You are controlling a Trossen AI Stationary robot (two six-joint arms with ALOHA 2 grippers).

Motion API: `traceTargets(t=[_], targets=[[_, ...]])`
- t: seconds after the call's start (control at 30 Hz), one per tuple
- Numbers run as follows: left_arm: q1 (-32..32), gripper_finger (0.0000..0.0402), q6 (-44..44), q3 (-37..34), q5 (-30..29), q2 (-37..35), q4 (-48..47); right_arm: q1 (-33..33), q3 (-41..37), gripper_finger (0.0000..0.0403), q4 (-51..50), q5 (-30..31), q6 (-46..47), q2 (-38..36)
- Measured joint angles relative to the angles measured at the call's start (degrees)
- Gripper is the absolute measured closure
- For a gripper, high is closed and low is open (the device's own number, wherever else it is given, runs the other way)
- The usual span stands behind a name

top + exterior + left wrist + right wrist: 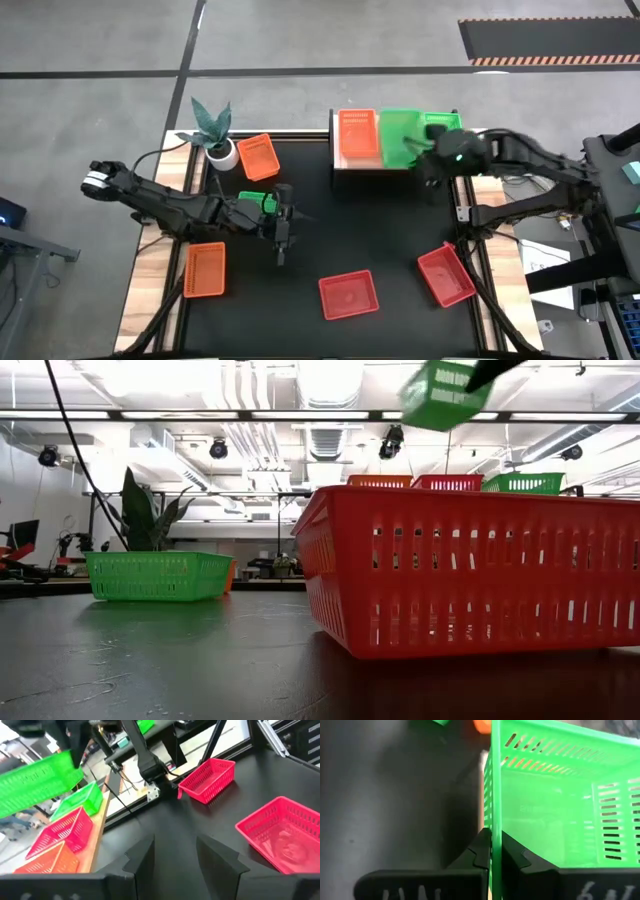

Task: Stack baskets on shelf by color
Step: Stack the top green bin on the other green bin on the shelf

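Note:
My right gripper (491,851) is shut on a green basket (400,135), which it holds high over the shelf (345,172). In the low view this basket (445,395) hangs tilted near the top. On the shelf stand an orange basket (50,862), a red-pink basket (62,832) and a green basket (82,800). My left gripper (282,238) hovers open and empty over the table's left middle, next to another green basket (257,203) that rests on the table. My right gripper pinches one side wall of the green basket at its rim (491,832), one finger inside the basket and one outside. The fingers slant downward. The basket is lifted clear and hangs tilted above the shelf.
Loose on the black table are an orange basket (258,157) by the white plant pot (222,152), an orange basket (205,268) at the near left, a red basket (348,295) near the front and a red basket (445,275) at the near right.

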Motion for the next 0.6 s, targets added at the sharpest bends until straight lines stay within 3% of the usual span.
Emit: traceTargets(t=[0.27, 0.6], targets=[[0.0, 0.0271, 4.6, -0.3, -0.1, -4.2, 0.0, -9.9, 0.0, 0.0394, -7.0, -5.0, -0.5, -5.2], [0.0, 0.0271, 5.5, -5.2, -0.3, -10.4, 0.3, -16.0, 0.0, 0.0394, -14.6, -4.7, 4.6, -3.3]])
